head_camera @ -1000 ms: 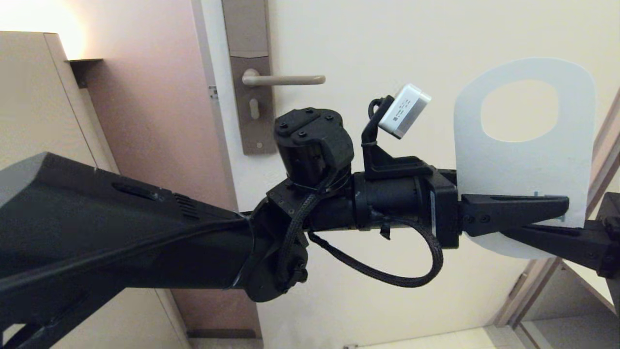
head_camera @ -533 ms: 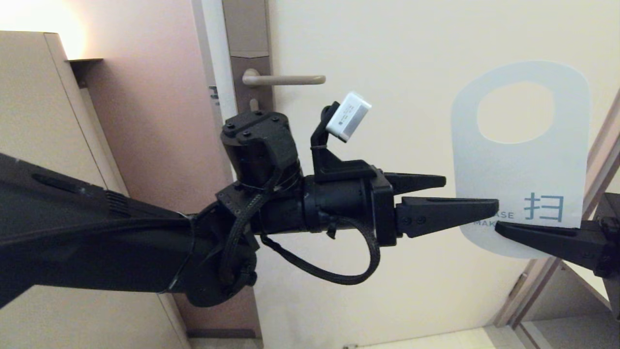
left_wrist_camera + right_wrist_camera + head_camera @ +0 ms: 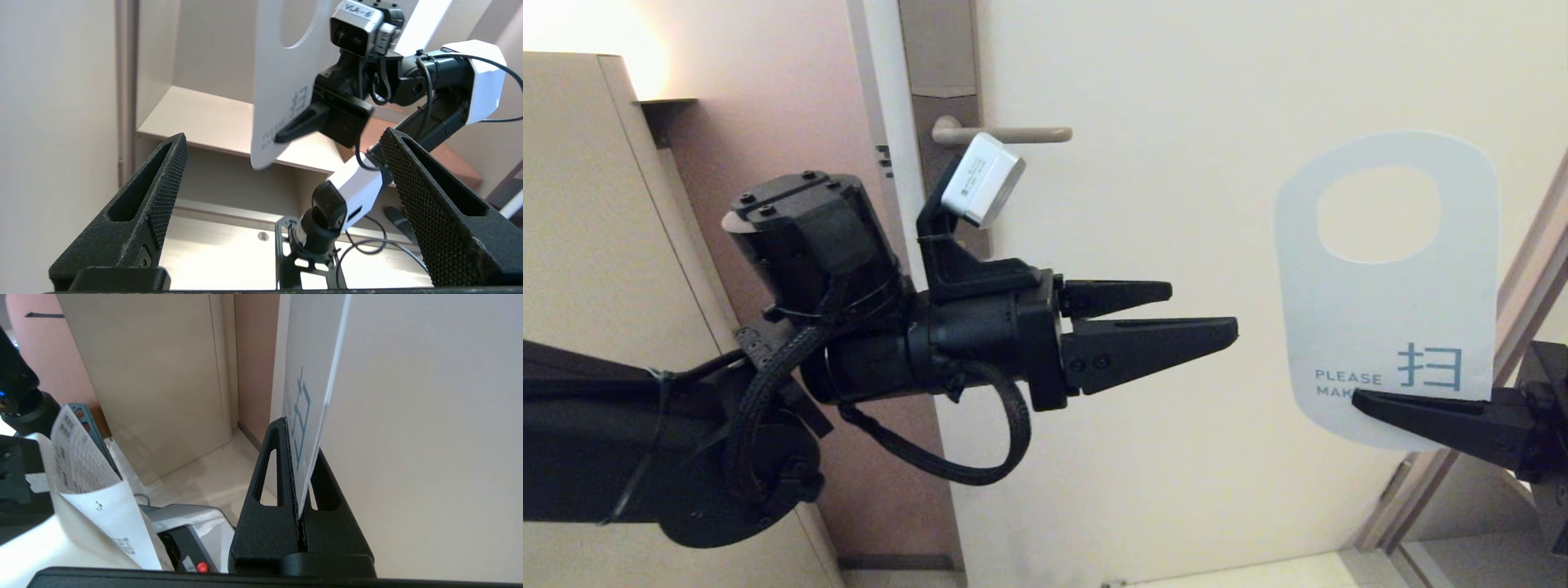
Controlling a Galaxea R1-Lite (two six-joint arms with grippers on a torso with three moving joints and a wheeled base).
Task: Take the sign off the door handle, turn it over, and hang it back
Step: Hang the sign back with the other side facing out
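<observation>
Since the earlier frame the left gripper (image 3: 1201, 314) has let go of the sign (image 3: 1380, 327) and drawn back leftward — its jaws now spread wide, empty. The right gripper (image 3: 1364, 400) is clamped on the sign's lower edge, white face showing, held upright well right of the door handle (image 3: 1005, 133).
</observation>
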